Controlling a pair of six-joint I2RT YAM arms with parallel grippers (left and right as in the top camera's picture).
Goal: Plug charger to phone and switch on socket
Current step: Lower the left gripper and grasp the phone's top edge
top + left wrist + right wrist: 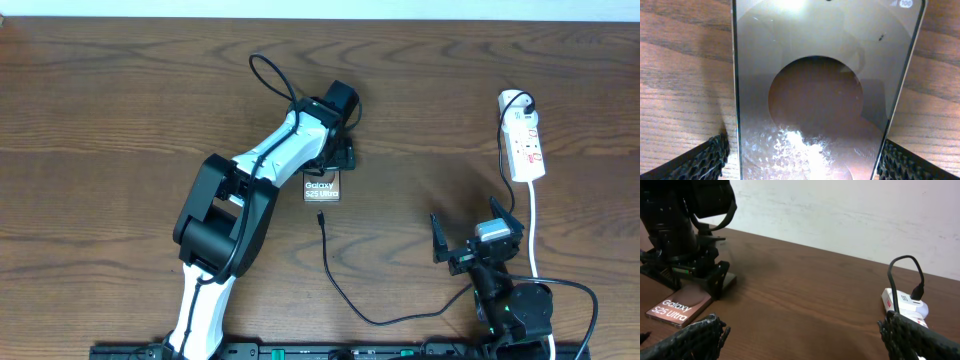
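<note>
Lying flat on the brown wooden tabletop point(120, 120), the bronze-grey rectangular phone point(321, 188) with white Galaxy lettering has its long axis running 12 to 6 o'clock in the overhead view. The thin black charger cable point(340, 290) ends in a small connector tip point(320, 215) just beside the phone's 6 o'clock end, not touching it. The left tool point(328, 165) straddles the phone's middle, spread wide. It does not clamp. The right tool point(475, 234), between 3 and 4 o'clock, gapes empty and well apart, and the narrow white power strip point(524, 148) lies farther out at 3 o'clock.
</note>
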